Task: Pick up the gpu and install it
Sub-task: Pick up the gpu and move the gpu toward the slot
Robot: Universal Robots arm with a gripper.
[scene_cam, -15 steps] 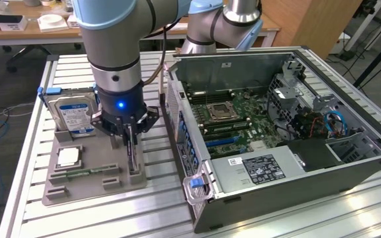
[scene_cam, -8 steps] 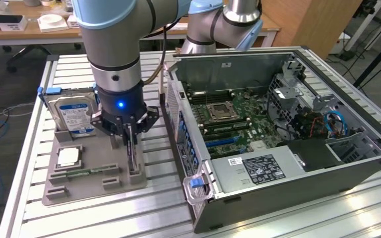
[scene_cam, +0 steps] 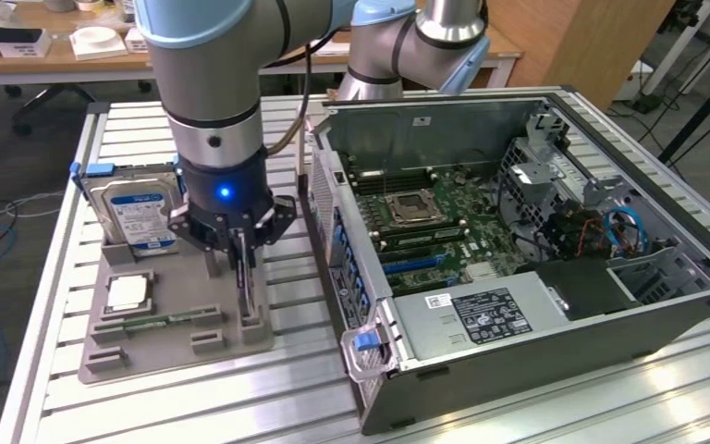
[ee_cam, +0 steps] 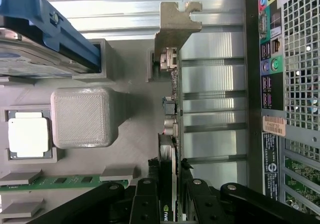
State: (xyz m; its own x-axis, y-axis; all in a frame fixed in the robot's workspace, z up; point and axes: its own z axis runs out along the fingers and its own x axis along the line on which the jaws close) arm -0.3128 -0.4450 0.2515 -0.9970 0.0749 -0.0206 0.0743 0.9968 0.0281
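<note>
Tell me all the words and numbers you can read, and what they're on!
None reads in full.
gpu: white letters, cut off.
hard drive label: too blurred.
power supply label: too small.
computer case stickers: too blurred.

The thin green graphics card (scene_cam: 249, 289) with a black cooler and silver metal end bracket (ee_cam: 172, 31) stands upright on its long edge in a slot of the grey holder tray (scene_cam: 145, 350). In the wrist view it shows edge-on (ee_cam: 169, 156), the gripper (ee_cam: 171, 186) closed on its top edge, a finger on each face.
</note>
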